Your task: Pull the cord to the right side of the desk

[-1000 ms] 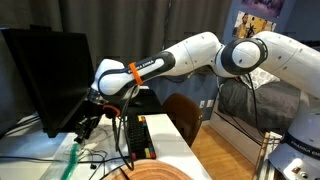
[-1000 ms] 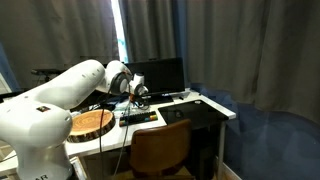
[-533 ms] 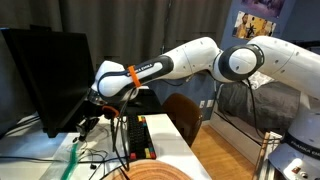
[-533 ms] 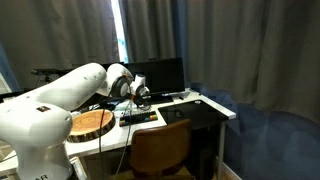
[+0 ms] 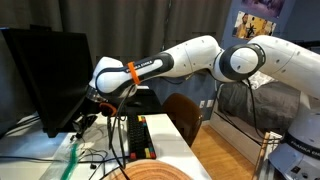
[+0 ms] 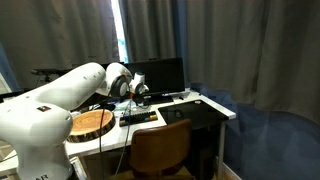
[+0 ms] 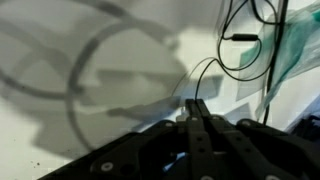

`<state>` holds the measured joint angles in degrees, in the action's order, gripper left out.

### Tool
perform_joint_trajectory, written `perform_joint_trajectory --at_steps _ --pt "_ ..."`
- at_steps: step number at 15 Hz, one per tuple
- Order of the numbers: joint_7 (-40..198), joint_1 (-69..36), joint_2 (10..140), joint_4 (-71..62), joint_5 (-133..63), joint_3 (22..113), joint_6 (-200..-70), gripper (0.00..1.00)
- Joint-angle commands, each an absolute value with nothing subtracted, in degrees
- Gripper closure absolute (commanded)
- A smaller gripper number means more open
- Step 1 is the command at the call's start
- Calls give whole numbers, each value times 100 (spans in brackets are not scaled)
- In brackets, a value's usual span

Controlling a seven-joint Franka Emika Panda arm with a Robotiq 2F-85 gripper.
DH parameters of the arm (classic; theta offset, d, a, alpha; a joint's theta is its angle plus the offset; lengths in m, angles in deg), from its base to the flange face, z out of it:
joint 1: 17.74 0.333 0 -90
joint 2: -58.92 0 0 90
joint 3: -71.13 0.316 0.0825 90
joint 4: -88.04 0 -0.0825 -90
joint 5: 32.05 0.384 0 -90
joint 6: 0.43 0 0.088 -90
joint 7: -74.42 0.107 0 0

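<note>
A thin black cord (image 7: 214, 63) lies in loops on the white desk (image 7: 120, 120) and runs into my fingertips. My gripper (image 7: 193, 103) has its two fingers pressed together, shut on the cord just above the desk. In both exterior views the gripper (image 5: 84, 123) (image 6: 141, 97) hangs low over the desk by the foot of the black monitor (image 5: 45, 80) (image 6: 160, 74). More black cables (image 5: 125, 140) dangle from the wrist area down to the desk.
A black device with red and yellow parts (image 5: 141, 136) (image 6: 141, 117) lies beside the gripper. A round wooden slab (image 5: 152, 172) (image 6: 92, 123) is near the desk's front. A green translucent item (image 5: 71, 161) (image 7: 300, 50) lies nearby. A brown chair (image 5: 184, 114) (image 6: 160, 150) stands at the desk.
The arm's wrist has shifted slightly toward the monitor; the gripper has just closed on the cord.
</note>
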<state>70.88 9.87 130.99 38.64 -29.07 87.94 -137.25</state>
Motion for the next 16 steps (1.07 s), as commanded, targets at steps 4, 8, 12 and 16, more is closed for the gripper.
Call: perform_joint_trajectory --at_steps 4,8,12,16 --pt "8333 1204 11940 2591 -3058 8355 -13688 100" --pt "9546 1454 11009 1532 -3121 7825 -13382 100" --pt "10554 1712 10100 548 -3176 7407 -12920 100" --pt "11592 2046 9126 -483 -3389 7010 -12397 100"
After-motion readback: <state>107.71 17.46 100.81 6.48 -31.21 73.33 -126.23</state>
